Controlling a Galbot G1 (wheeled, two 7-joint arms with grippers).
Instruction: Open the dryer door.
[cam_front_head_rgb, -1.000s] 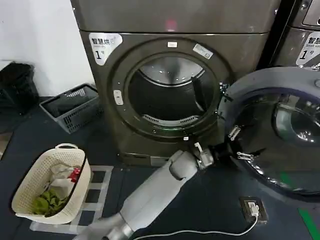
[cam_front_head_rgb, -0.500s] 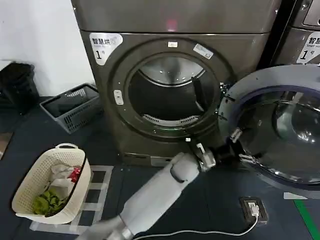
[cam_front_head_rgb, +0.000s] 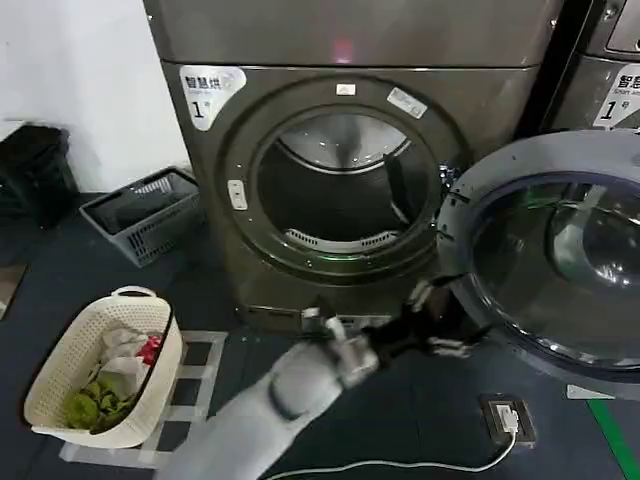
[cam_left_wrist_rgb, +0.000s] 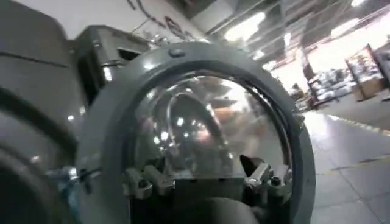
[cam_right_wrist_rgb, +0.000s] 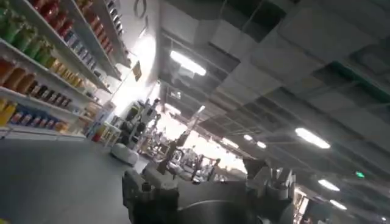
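Dryer door (cam_front_head_rgb: 545, 260) cut off at right edge — left gripper (cam_front_head_rgb: 440, 320) blurred, maybe open.

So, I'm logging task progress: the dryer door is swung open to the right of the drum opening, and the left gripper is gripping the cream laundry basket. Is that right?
Not quite. The dryer door is indeed swung open to the right of the drum opening, but the left gripper is at the door's lower edge, not gripping the cream laundry basket, which sits untouched on the floor. The head view shows this.
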